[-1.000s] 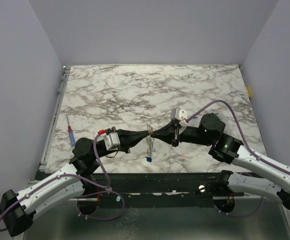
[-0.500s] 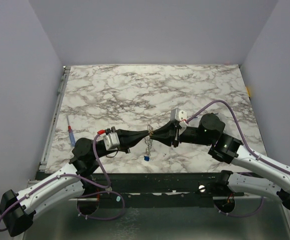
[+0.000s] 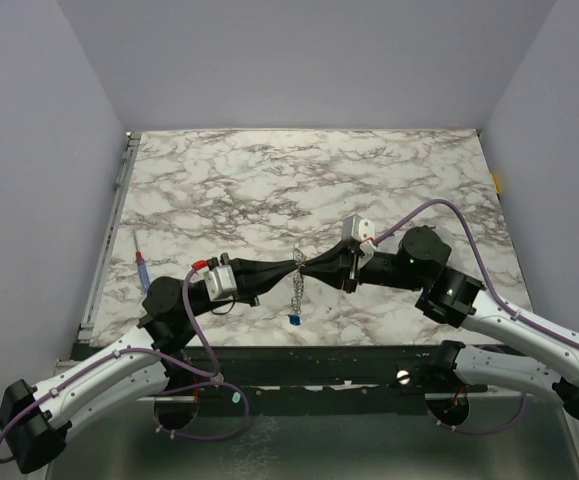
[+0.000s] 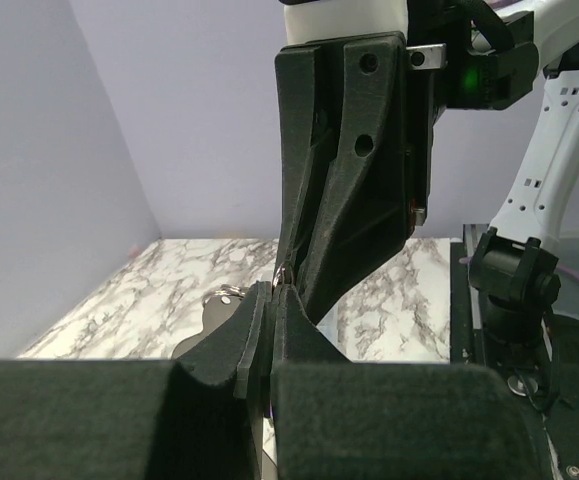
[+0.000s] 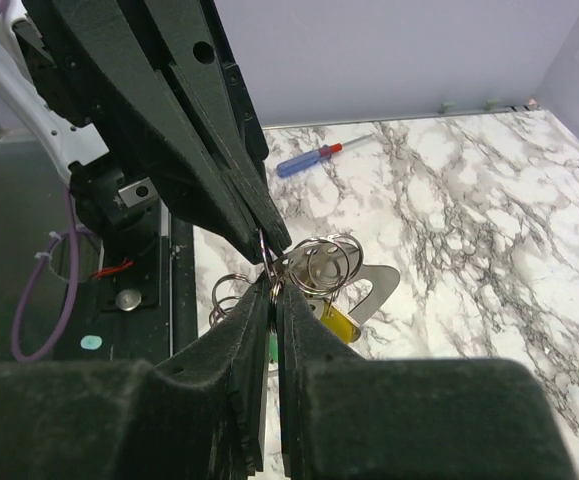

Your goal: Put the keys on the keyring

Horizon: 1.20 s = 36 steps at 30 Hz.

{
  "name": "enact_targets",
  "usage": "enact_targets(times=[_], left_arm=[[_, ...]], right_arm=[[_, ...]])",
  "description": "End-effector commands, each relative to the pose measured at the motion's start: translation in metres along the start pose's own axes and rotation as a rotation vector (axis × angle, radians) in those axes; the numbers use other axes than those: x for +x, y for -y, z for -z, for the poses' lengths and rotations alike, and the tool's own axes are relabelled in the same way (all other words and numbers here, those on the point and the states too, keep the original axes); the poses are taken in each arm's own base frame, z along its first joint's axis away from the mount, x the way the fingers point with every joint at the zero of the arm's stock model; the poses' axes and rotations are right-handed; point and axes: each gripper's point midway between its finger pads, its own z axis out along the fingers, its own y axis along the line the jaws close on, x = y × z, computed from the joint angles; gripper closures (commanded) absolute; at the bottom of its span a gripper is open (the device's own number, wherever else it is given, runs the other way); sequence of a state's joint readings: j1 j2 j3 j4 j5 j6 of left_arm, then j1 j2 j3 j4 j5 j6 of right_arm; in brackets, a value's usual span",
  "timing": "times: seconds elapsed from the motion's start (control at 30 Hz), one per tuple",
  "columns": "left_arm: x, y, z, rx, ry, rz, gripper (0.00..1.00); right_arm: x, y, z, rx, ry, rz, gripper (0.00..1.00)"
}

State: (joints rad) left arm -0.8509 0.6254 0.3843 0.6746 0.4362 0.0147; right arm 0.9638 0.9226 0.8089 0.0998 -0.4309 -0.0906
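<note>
My left gripper and right gripper meet tip to tip above the table's near middle. The left gripper is shut on the thin wire loop of the keyring. The right gripper is shut, with a green key showing in the slit between its fingers. Several small silver rings, a yellow key and a flat metal tag hang at the tips. A fine chain hangs down to a blue key near the table.
A red-and-blue screwdriver lies by the table's left edge; it also shows in the right wrist view. The black front rail runs just below the hanging blue key. The marble table stretches behind.
Both grippers stay pinched tip to tip and have shifted only slightly. The hanging chain and the blue key are in about the same place.
</note>
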Motion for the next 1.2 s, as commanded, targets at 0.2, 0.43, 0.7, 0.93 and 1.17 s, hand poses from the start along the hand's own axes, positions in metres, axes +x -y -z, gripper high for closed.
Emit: enact_targets(times=[0.2,0.43,0.7,0.93,1.17], left_arm=[[-0.006,-0.001,-0.001,-0.006,0.03,-0.004,1.0],[-0.007,-0.002,0.0,-0.012,0.031,-0.004,1.0],[-0.008,-0.003,0.0,-0.015,0.039,-0.008,1.0],[-0.011,-0.009,0.003,-0.058,0.049,-0.017,1.0],[-0.013,-0.012,0.004,-0.078,0.055,-0.024,1.0]], right_arm=[[-0.026,0.002,-0.006,0.003,0.077,0.029,0.78],[-0.031,0.002,-0.006,0.001,0.092,0.025,0.77],[-0.033,0.0,-0.008,-0.009,0.099,0.013,0.72],[-0.033,0.002,0.001,0.013,0.076,0.037,0.69],[-0.033,-0.006,0.004,-0.022,0.078,0.03,0.69]])
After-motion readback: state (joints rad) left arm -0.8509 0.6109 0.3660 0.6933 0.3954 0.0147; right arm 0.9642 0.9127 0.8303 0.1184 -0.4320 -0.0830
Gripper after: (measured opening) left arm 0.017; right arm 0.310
